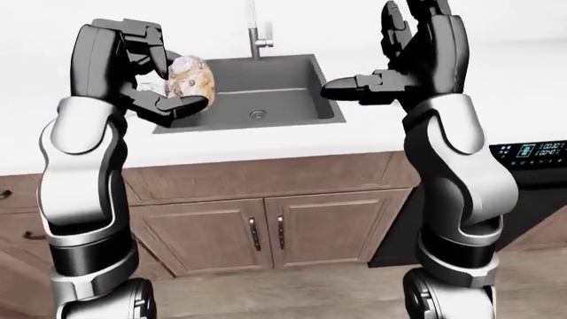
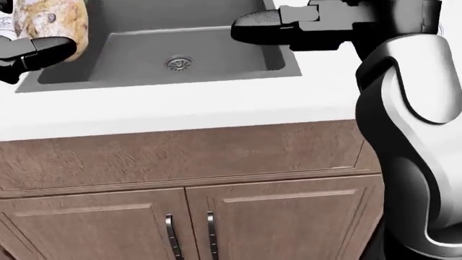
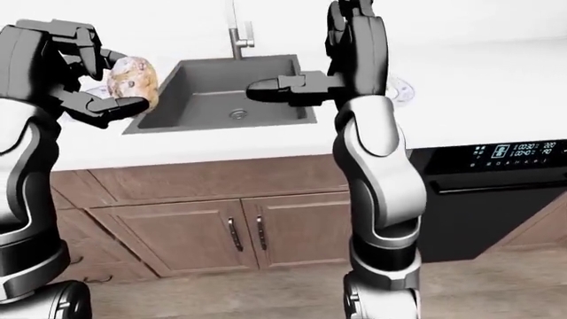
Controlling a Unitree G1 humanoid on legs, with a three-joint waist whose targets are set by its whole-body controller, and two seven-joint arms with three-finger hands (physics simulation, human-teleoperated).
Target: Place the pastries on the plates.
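Nearest, the left hand (image 1: 151, 80) has its fingers clamped round a pastry (image 1: 191, 80), held up left of the sink (image 1: 266, 90); it isn't plated yet. The right hand (image 1: 390, 73) hangs over the sink's right edge, fingers apart and holding nothing. The sink basin holds nothing. Beyond, right of the sink, a plate (image 3: 401, 90) peeks out, contents hidden.

Head view peers steeply down, close over the white stone tabletop (image 2: 180, 108) edge, catching the grey rectangular sink basin (image 2: 180, 59) and brown wooden cabinet doors (image 2: 281, 222) below. Both eye views sit farther off, taking in both arms, the sink, cabinets and floor. The right-eye view sits shifted, showing more of the black oven panel (image 3: 496, 159).
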